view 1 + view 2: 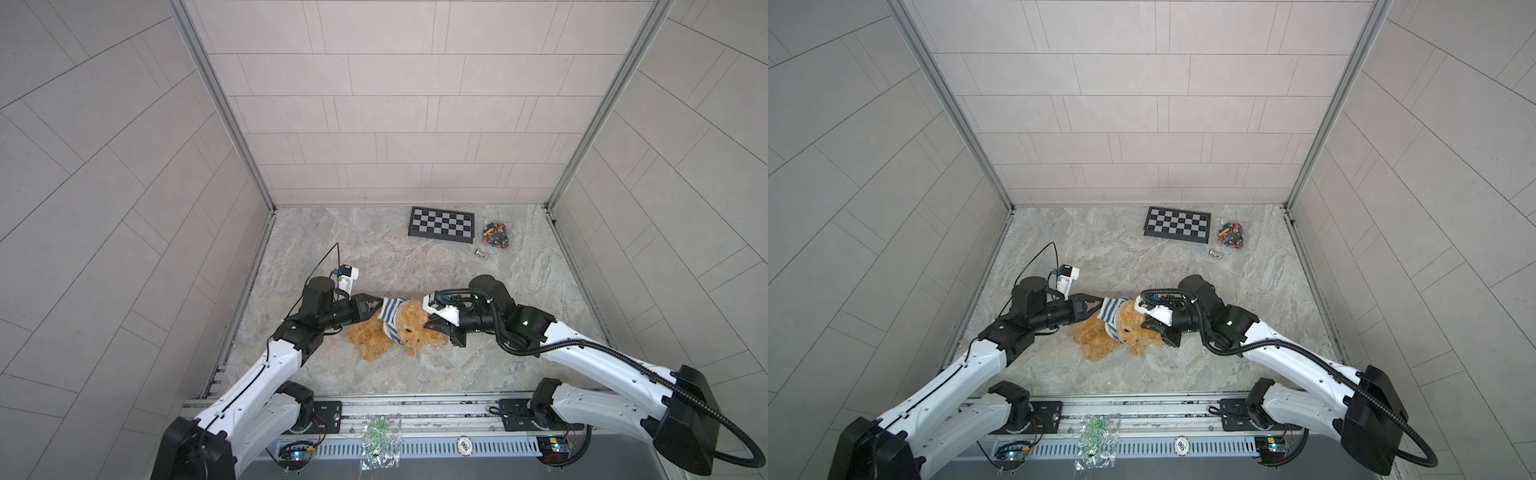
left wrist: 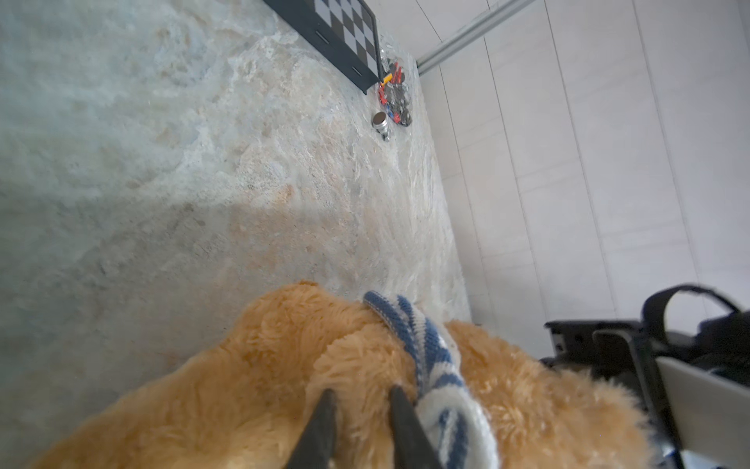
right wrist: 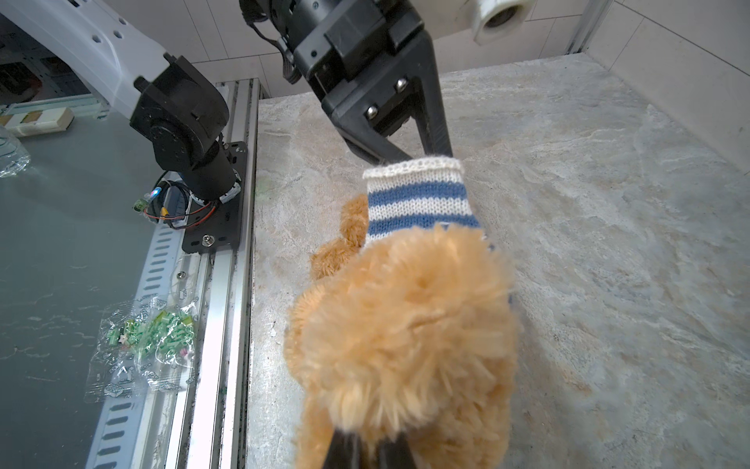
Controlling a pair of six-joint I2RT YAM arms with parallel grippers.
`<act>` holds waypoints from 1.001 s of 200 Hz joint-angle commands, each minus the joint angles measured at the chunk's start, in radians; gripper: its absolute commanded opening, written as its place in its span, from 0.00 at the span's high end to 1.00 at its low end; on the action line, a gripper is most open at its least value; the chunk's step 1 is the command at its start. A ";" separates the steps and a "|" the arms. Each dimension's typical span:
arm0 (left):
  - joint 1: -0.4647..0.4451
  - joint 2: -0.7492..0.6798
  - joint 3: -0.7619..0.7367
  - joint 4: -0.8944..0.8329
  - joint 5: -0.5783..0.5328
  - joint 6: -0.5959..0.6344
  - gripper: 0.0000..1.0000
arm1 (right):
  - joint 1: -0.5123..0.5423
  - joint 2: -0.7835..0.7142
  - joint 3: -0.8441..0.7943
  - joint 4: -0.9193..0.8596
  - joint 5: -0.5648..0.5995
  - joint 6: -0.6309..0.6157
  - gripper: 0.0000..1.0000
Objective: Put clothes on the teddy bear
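A round disc seems to read "500". Pale tiled walls, marbled counter: the teddy bear lies well in front of the checkerboard, right claw clamping its fur; left claw narrow at its sweater, hold unclear.

A small round white-and-black disc on the slotted grey cable duct at the front bears what reads "500", upside down

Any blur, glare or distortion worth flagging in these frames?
In both top views wide-angle perspective splays the frame posts; light even. Left wrist view: teddy bear fur soft, soft shadow on the table. Right wrist view: nearest fur blurred, sweater cuff crisp.
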State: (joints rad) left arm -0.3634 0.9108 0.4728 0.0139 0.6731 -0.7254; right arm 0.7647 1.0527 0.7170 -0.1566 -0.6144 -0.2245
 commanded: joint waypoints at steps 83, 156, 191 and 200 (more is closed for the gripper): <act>-0.017 -0.031 0.137 -0.045 -0.053 0.059 1.00 | 0.000 -0.085 -0.002 0.041 0.192 0.060 0.52; -0.114 0.076 0.208 -0.010 -0.091 0.076 1.00 | 0.004 -0.032 0.089 -0.028 0.291 0.084 0.41; -0.177 0.110 0.228 -0.003 -0.129 0.069 1.00 | 0.017 0.028 0.064 0.009 0.295 0.095 0.39; -0.184 0.117 0.230 -0.003 -0.133 0.070 1.00 | 0.021 0.043 0.058 0.018 0.297 0.101 0.38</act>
State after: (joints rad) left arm -0.5175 1.0229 0.6556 -0.0483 0.5636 -0.6613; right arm 0.7727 1.0679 0.7891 -0.1612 -0.3283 -0.1360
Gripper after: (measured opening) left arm 0.054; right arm 0.613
